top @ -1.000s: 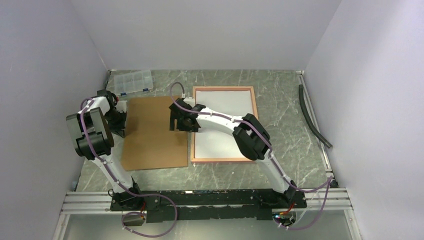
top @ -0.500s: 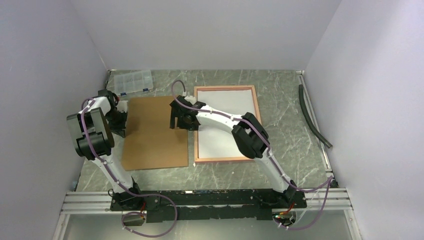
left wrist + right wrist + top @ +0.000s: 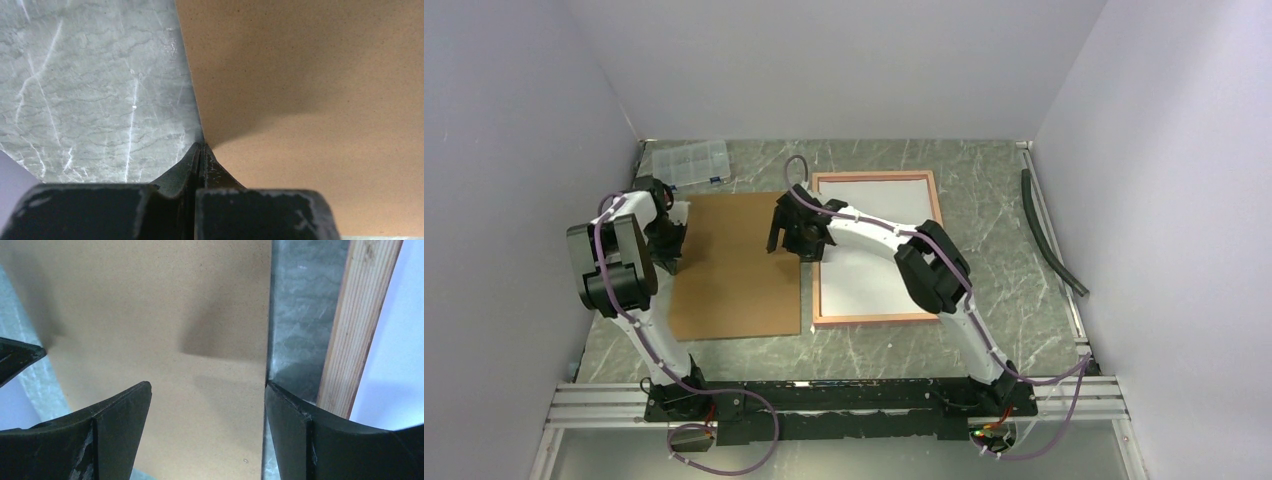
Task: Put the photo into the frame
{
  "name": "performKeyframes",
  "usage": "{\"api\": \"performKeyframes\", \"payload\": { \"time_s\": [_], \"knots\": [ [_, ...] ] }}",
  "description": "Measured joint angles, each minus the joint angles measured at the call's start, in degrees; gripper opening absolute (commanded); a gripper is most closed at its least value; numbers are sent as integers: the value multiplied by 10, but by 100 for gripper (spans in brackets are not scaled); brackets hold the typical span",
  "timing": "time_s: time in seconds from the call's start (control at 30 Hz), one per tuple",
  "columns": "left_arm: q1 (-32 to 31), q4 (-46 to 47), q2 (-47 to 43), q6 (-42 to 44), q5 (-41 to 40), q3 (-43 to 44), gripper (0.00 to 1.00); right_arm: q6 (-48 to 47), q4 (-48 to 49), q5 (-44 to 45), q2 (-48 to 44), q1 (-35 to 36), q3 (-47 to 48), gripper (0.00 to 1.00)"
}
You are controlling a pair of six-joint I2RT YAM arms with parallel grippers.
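Note:
The frame (image 3: 937,222) lies tan wood side up on the marble table, right of centre. Inside it lies the photo (image 3: 879,250), white back up. My right gripper (image 3: 790,246) is open at the brown backing board's (image 3: 734,265) right edge. In the right wrist view the right gripper (image 3: 207,387) has one finger over the board (image 3: 165,315) and the other in the narrow gap beside the frame's wooden strip (image 3: 357,325), with the photo (image 3: 400,340) beyond. My left gripper (image 3: 672,238) is shut. In the left wrist view the left gripper's (image 3: 202,149) tip touches the board's (image 3: 310,100) left edge.
A clear plastic compartment box (image 3: 689,163) sits at the back left, just behind the board. A black hose (image 3: 1049,235) lies along the right wall. Grey walls close in three sides, and an aluminium rail (image 3: 844,392) runs along the near edge.
The right gripper has moved a little farther along the board's right edge, and the frame has shifted slightly to the right. The left gripper is still at the board's left edge.

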Motion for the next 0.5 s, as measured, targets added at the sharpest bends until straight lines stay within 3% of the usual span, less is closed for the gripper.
{"api": "performKeyframes", "payload": {
  "time_s": [0.5],
  "knots": [
    [-79, -13, 1, 7, -34, 3, 3, 42, 74, -43, -115, -5, -127, 86]
  ]
}}
